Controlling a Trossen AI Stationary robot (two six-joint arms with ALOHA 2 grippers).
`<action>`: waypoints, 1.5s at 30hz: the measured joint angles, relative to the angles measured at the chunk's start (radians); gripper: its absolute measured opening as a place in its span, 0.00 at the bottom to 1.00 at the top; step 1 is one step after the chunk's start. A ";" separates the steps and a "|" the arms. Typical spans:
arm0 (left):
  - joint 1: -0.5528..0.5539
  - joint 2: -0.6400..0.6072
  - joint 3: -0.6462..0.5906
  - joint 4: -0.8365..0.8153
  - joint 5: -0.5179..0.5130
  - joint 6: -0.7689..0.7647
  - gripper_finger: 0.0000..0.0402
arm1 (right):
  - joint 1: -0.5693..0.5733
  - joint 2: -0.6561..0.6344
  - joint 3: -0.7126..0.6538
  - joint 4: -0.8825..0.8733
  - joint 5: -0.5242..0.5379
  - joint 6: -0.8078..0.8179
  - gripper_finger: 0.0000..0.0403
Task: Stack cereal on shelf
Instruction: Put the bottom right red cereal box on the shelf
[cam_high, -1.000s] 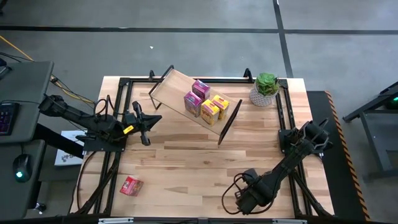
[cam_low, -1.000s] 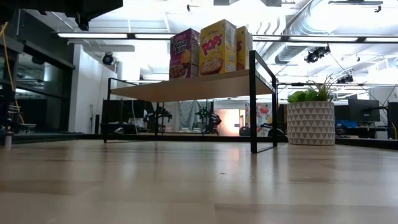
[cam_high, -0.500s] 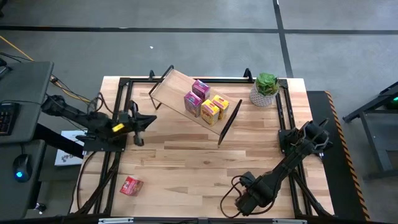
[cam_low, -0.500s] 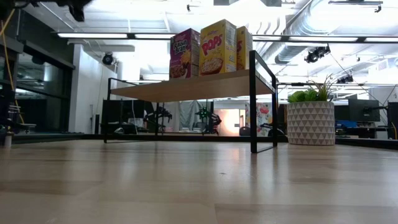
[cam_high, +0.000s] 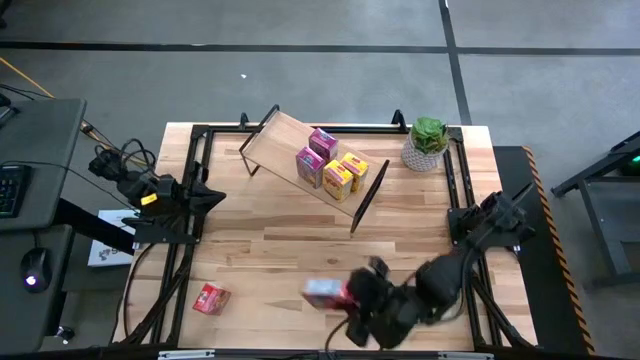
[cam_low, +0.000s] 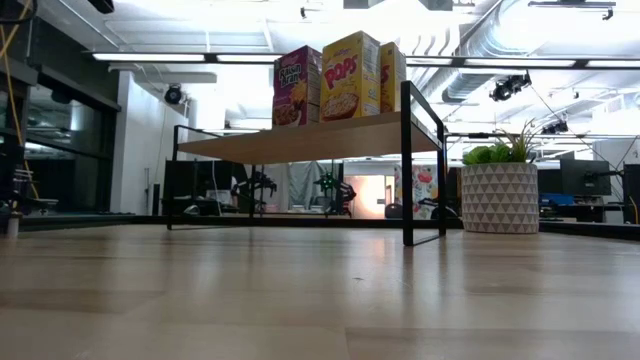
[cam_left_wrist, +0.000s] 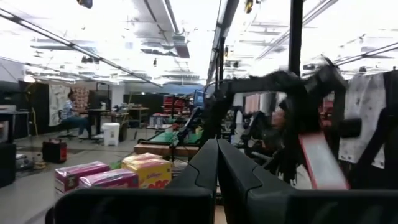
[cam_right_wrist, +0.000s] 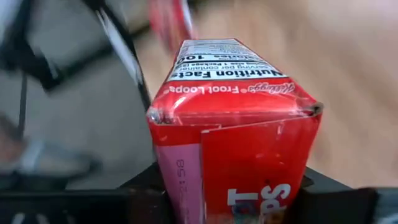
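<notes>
1. Cereal, red box (cam_right_wrist: 233, 146): clamped between the fingers of my right gripper (cam_high: 345, 293), held above the near part of the tabletop (cam_high: 280, 240); its printed nutrition panel shows in the right wrist view.
2. Cereal, second red box (cam_high: 210, 298): lies flat on the tabletop near the front left corner, well apart from both grippers.
3. Cereal, shelved group: one magenta box (cam_high: 322, 142), one pink box (cam_high: 309, 166) and two yellow boxes (cam_high: 339, 180) stand upright, close together, on the shelf.
4. Shelf (cam_high: 280, 143): light-wood plank with black wire end frames, set diagonally at the far middle of the tabletop.
5. Left gripper (cam_high: 212, 197): my fingers are pressed together on nothing, at the left edge of the tabletop.
6. Potted plant (cam_high: 427, 143): at the far right corner, just beside the shelf's right end frame.
</notes>
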 joint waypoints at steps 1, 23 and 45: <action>-0.005 -0.002 0.000 -0.002 0.000 0.000 0.00 | -0.016 0.000 0.034 0.023 0.046 -0.093 0.36; -0.022 -0.001 0.000 -0.023 -0.012 0.027 0.01 | -0.685 0.000 0.234 0.357 -0.001 -0.886 0.36; -0.022 0.114 0.000 0.083 -0.184 0.336 0.63 | -0.630 0.000 0.233 -0.022 -0.684 -0.965 0.36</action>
